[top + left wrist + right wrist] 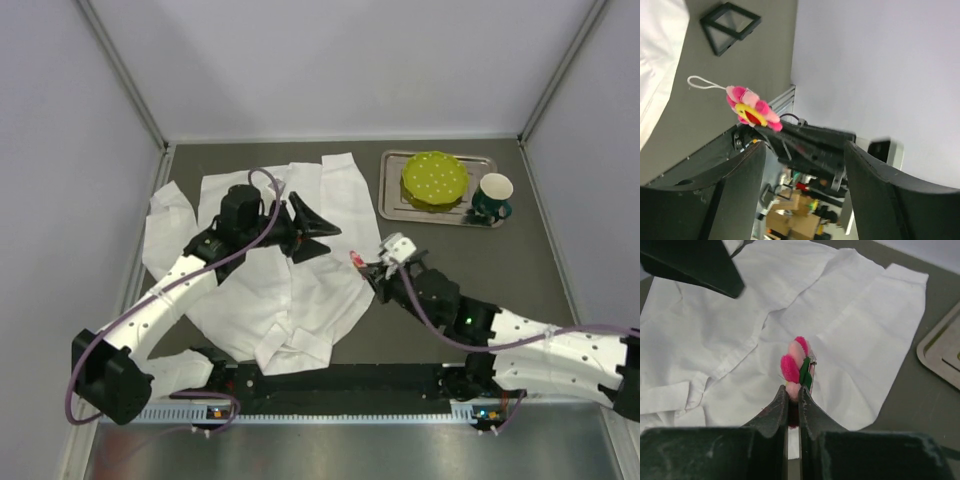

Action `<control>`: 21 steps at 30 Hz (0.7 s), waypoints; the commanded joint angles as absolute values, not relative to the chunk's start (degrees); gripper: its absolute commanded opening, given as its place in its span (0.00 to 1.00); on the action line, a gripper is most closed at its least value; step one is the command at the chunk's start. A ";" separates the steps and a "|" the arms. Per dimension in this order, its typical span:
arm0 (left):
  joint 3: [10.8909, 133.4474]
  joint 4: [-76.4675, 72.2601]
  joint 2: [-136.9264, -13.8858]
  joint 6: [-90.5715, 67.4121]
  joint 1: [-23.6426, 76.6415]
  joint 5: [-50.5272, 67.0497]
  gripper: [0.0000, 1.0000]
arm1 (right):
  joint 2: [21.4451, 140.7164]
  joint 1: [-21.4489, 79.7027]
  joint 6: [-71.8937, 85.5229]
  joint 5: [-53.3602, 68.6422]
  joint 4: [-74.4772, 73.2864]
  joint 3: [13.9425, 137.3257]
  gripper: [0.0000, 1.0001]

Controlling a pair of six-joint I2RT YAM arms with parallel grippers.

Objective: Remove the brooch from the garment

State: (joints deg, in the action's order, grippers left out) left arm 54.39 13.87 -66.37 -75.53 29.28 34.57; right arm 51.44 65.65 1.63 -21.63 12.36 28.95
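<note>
The white shirt (pixel 270 290) lies spread on the grey table; it also shows in the right wrist view (pixel 740 340) and at the left edge of the left wrist view (pixel 657 65). My right gripper (pixel 362 265) (pixel 793 390) is shut on the pink-red brooch (pixel 355 258) (pixel 797 365). It holds the brooch at the shirt's right edge. In the left wrist view the brooch (pixel 752 110) hangs clear of the fabric, with a white loop trailing free. My left gripper (pixel 315 232) (pixel 802 150) is open and empty over the shirt, facing the brooch.
A metal tray (pixel 395 200) at the back right holds a yellow-green dotted round thing (pixel 435 180), with a green mug (pixel 492 197) at its right end. A small black square frame (pixel 730 20) lies on the table beyond the brooch. The tray's corner shows in the right wrist view (pixel 940 352).
</note>
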 commanded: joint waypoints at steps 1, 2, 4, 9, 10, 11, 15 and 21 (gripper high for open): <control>56.52 4.23 -66.09 -66.63 29.00 40.94 0.69 | 39.78 56.18 20.45 -20.15 0.20 25.24 0.00; 55.99 2.57 -66.88 -66.45 29.00 41.91 0.69 | 37.46 53.81 23.18 -16.56 -2.52 24.09 0.00; 56.07 -1.47 -68.54 -65.66 29.09 45.07 0.69 | 29.49 48.11 29.25 -11.02 -6.74 20.84 0.00; 58.88 -0.27 -73.30 -55.76 29.62 50.72 0.70 | 20.48 39.83 35.76 -5.81 -16.42 18.46 0.00; 59.41 2.96 -73.65 -53.55 29.71 50.19 0.70 | 20.22 36.94 36.38 -4.84 -17.48 18.46 0.00; 60.11 5.08 -74.35 -51.35 29.62 49.23 0.71 | 20.30 35.26 37.00 -2.40 -18.27 18.11 0.00; 63.28 9.58 -76.81 -43.69 29.71 45.97 0.71 | 22.41 26.38 41.30 8.41 -18.54 16.35 0.00; 65.21 8.00 -81.12 -42.81 29.79 45.88 0.71 | 19.87 16.20 47.63 18.71 -19.16 13.28 0.00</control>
State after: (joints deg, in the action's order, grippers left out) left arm 62.17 8.84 -78.54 -47.11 29.58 46.00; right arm 21.43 21.52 41.43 9.10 -18.33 14.17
